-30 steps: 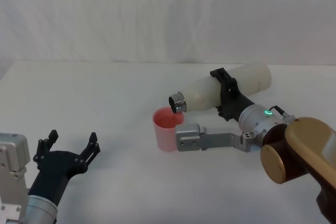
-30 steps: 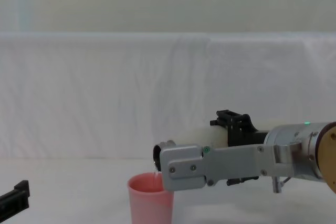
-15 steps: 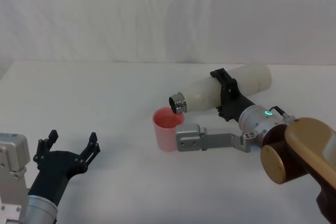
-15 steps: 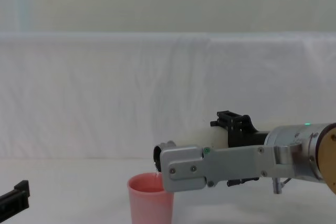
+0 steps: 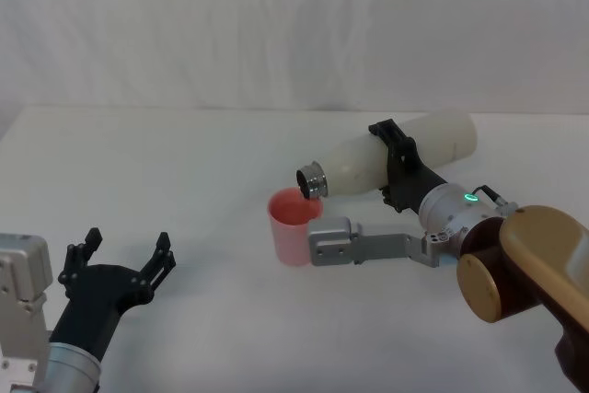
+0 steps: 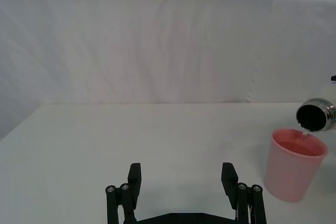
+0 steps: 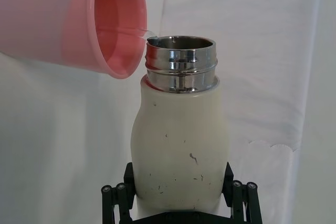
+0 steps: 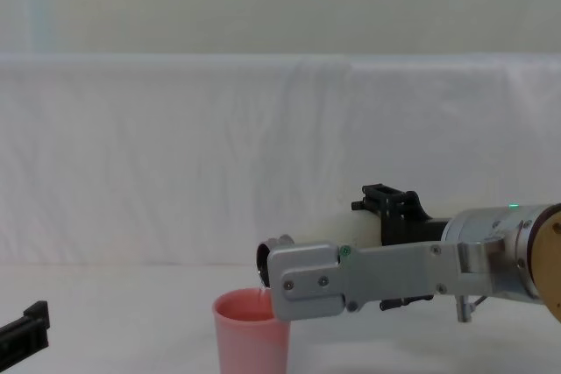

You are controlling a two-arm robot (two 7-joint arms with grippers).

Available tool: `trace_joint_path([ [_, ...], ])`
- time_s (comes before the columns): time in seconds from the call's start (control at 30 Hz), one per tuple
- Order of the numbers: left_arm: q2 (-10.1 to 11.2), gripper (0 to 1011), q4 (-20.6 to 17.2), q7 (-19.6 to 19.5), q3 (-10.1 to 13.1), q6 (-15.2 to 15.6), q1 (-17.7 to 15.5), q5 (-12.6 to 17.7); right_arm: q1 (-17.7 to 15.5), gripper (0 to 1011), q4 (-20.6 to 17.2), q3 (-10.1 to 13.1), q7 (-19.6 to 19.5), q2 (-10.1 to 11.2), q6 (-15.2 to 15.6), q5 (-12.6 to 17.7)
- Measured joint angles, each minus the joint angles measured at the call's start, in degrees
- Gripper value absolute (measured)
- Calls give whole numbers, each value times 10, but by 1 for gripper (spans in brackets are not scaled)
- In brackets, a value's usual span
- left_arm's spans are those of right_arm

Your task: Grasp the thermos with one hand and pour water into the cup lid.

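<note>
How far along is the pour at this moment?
Done: the right gripper is shut on the thermos and has it tipped, steel neck just above the cup lid. In hand: a thin stream runs from the neck into the upright cup, which already holds some water. Left: finishing the pour. The left gripper rests open near the table's front.

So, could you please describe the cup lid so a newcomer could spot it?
On the white table, look just under the steel mouth of the tilted thermos held by the right tool. The cup lid stands upright there, the only pink thing.
</note>
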Motion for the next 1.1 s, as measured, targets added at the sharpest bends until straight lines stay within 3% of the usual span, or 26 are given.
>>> trace_joint_path([
  [0.2,0,1001,0,0,0,0,0,0,-1,960,1,2,-1,-3,0,3],
  [0.6,0,1001,0,0,0,0,0,0,-23,960,2,35,-29,-14,-6,51],
  [1.1,0,1001,0,0,0,0,0,0,-91,960,-58,104,-82,-17,-19,131],
])
